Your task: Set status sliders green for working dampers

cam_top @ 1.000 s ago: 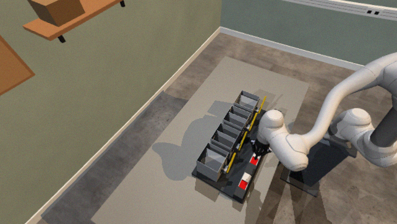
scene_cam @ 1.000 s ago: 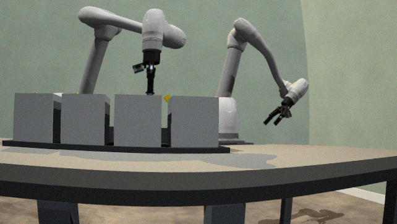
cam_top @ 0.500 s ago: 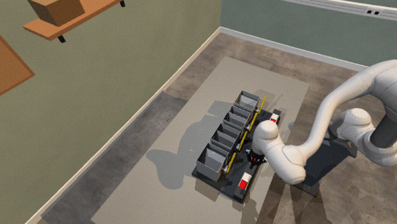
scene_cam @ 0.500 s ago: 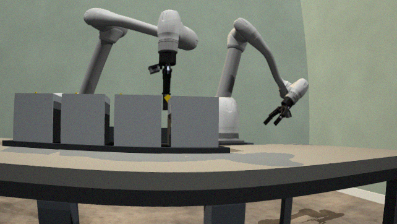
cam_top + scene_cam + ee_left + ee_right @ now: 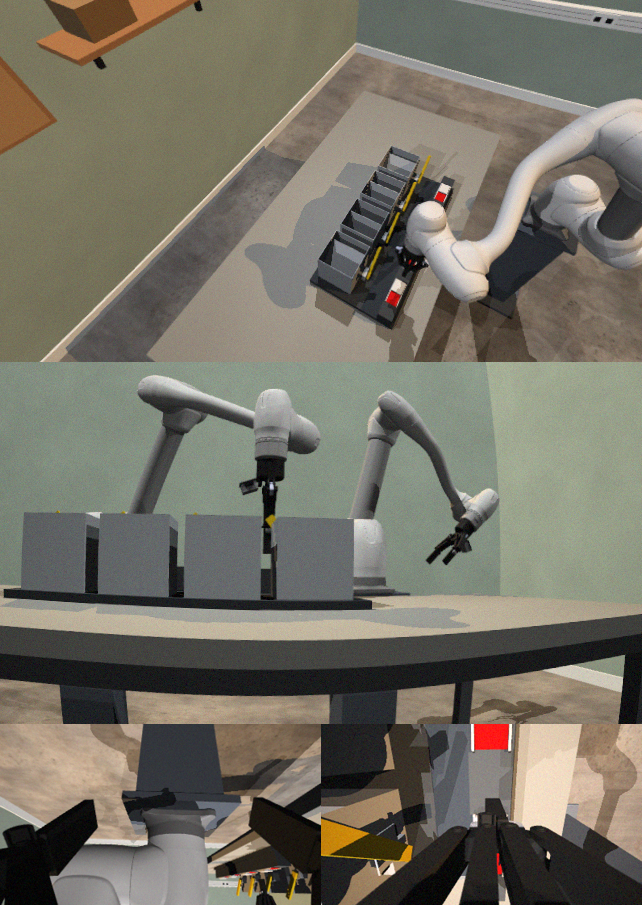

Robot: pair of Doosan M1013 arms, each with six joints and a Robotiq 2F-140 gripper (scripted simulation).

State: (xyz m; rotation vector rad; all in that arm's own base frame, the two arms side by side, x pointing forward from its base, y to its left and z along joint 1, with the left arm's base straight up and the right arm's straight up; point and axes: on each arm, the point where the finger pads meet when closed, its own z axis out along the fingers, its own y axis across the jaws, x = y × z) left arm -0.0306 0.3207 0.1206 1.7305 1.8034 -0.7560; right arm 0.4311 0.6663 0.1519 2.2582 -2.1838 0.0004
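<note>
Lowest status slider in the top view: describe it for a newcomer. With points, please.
On the pale tabletop (image 5: 210,320) (image 5: 500,617) (image 5: 547,785) lies a long dark base (image 5: 372,295) (image 5: 320,604) (image 5: 446,805). Along its side away from the grey dampers (image 5: 339,276) (image 5: 222,557) sits the red-and-white status slider (image 5: 393,298). It is nearest the picture's bottom edge; the only other plainly visible one is at the opposite end.

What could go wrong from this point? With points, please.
The right claw (image 5: 411,264) (image 5: 268,552) (image 5: 492,810) is shut and low over the slider row. Coming down off-centre, it might miss the cover or nudge the wrong one.

A yellow lever (image 5: 365,843) stands beside that claw; a sideways swing could knock it.

The right arm (image 5: 467,265) (image 5: 272,417) hides the middle sliders from the top view, so a half-finished push there might go unnoticed.
</note>
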